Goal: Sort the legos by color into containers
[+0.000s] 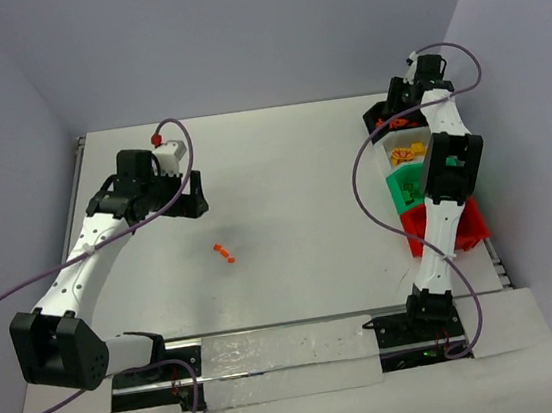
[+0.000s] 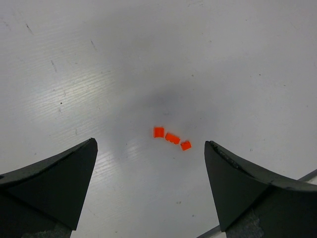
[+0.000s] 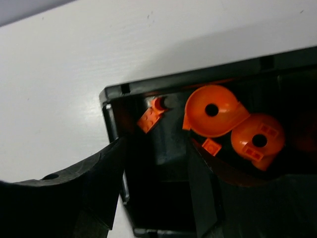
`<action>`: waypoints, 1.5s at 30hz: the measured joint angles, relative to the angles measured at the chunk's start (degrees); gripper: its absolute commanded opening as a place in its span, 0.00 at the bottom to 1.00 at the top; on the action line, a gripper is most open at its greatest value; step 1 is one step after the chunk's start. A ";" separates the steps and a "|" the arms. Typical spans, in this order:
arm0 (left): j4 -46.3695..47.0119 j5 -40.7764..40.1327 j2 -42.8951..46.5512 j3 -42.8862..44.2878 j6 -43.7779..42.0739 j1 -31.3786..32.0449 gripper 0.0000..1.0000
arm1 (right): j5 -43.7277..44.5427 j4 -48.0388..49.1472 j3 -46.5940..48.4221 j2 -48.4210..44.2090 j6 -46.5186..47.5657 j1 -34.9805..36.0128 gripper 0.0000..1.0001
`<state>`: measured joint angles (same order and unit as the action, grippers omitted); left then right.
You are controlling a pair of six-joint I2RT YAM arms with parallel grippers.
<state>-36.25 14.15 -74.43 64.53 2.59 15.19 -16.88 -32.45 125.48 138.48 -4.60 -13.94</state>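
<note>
While orange legos (image 3: 213, 111) lie in black bin (image 3: 173, 83), right end effector (image 3: 156, 153) hangs parted, left end effector (image 2: 150, 144) wide.

The left arm (image 1: 82, 266) rises from its base at the near left corner of the surface (image 1: 291, 164) and bends inward over the left half, wrist tipped downward. The left end effector (image 2: 150, 142) points down at the surface with its jaws spread wide and nothing between them. The right arm (image 1: 440, 227) stretches from its base at the near edge along the right edge to the far right corner. The right end effector (image 3: 154, 144) points downward, its two dark fingers (image 3: 99, 183) parted, gripping nothing.
</note>
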 measured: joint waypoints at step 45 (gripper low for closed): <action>-4.18 12.46 6.51 1.37 1.42 -32.08 0.99 | 7.01 -3.71 -28.06 -14.50 2.46 68.80 0.61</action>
<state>-40.43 26.61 -67.92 65.90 4.01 -16.89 -9.87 -36.16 97.41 123.98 -2.14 54.85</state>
